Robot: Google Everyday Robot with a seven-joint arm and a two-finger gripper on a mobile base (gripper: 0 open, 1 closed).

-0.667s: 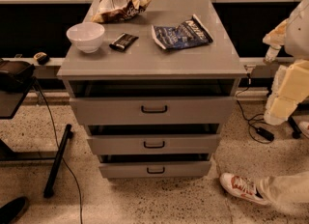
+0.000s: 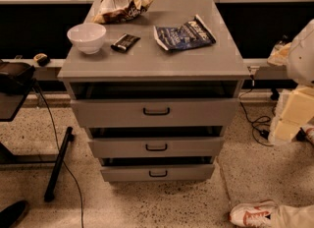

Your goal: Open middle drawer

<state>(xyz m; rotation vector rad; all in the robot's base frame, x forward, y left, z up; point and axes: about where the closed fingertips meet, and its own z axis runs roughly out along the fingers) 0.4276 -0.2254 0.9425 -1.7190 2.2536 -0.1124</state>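
The grey cabinet [image 2: 147,62] has three drawers stacked in its front. The middle drawer [image 2: 196,148] has a low flat front and a small black bar handle [image 2: 156,147]. A dark gap shows above its front. The taller top drawer [image 2: 108,113] and the bottom drawer [image 2: 196,173] show the same dark gaps. My arm's cream and white parts, with the gripper [image 2: 289,116], are at the right edge of the view, right of the cabinet and apart from it, about level with the top drawer. Nothing touches the middle drawer's handle.
On the cabinet top lie a white bowl [image 2: 86,37], a dark snack bar [image 2: 125,42], a blue chip bag [image 2: 184,34] and a brown chip bag [image 2: 123,5]. A black stand [image 2: 58,165] and cables stand on the floor at left. A person's shoe [image 2: 252,213] is at bottom right.
My arm at the right edge has come down a little. The shoe at bottom right has shifted nearer the bottom edge. The drawers have not moved.
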